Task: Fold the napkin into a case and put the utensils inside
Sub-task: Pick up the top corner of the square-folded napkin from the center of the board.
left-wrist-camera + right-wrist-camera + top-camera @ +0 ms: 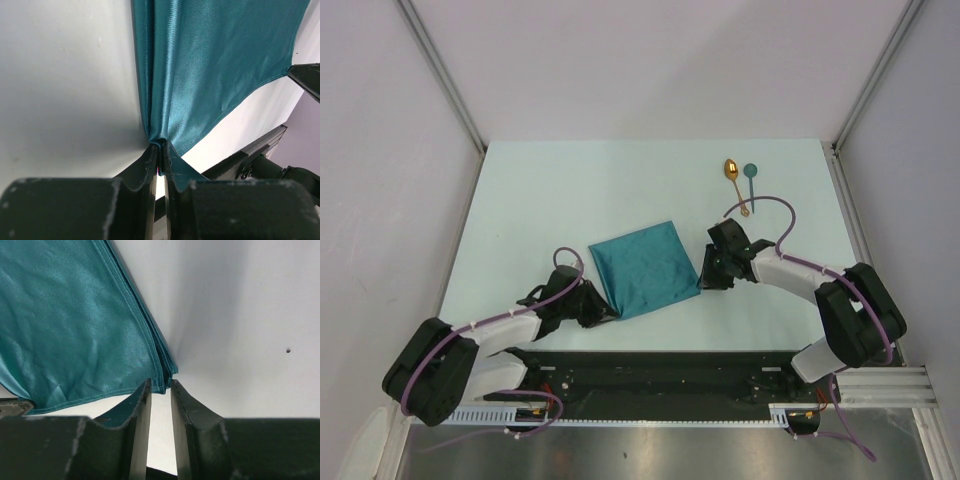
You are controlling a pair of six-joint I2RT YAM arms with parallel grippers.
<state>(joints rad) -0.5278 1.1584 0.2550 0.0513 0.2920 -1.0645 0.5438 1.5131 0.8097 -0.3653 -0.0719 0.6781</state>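
The teal napkin point(645, 270) lies folded into a rough square at the table's middle. My left gripper point(601, 312) is shut on its near-left corner; in the left wrist view the cloth point(215, 60) bunches into the pinched tips point(161, 147). My right gripper point(706, 279) is at the napkin's right corner. In the right wrist view its narrow jaws point(161, 385) are slightly open, with the stacked layers of that corner point(75, 330) just beyond their tips. The gold spoon point(732, 182) and the teal spoon point(750, 182) lie side by side on the table behind the right gripper, apart from the cloth.
The pale table point(540, 200) is walled by white panels at the back and both sides. The black rail point(650, 370) with the arm bases runs along the near edge, close in front of the napkin.
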